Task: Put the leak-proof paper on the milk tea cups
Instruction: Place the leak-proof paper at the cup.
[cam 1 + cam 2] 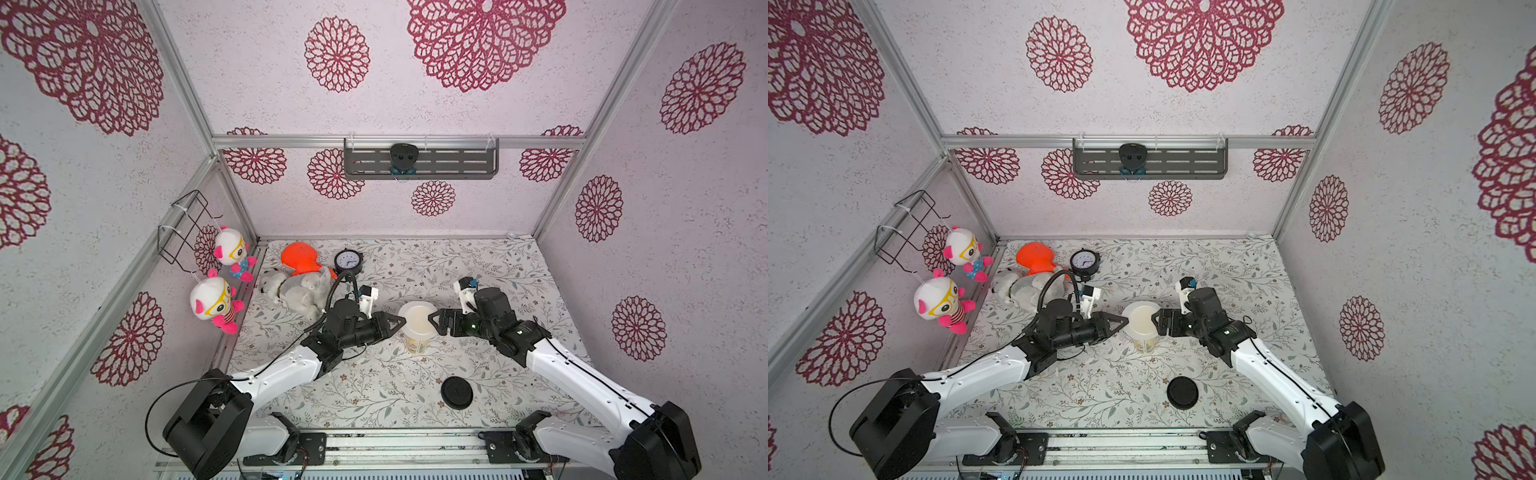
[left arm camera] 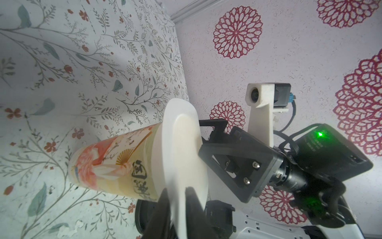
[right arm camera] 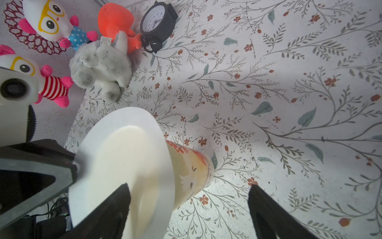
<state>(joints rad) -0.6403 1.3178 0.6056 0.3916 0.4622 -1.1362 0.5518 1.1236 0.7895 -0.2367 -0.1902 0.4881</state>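
Floral surface (image 1: 374, 395) carries the upright cup (image 1: 417, 345); on its orange-printed side the black character 國 can be read in the left wrist view. Paper (image 1: 417, 316) lies across its mouth. Left claw (image 1: 402, 321) has fingers on both sides of the paper's edge; it is nearly closed; whether it is clenched or starting to open, I cannot tell. Right claw (image 1: 432, 320) stands released beside the rim.

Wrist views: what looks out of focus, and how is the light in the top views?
Left wrist view: the leak-proof paper blurs at its near edge, the cup's print is sharp. Right wrist view: the right claw's fingers and near paper are soft, the grey plush toy crisp. Both top views: even light, faint shadows on the table.
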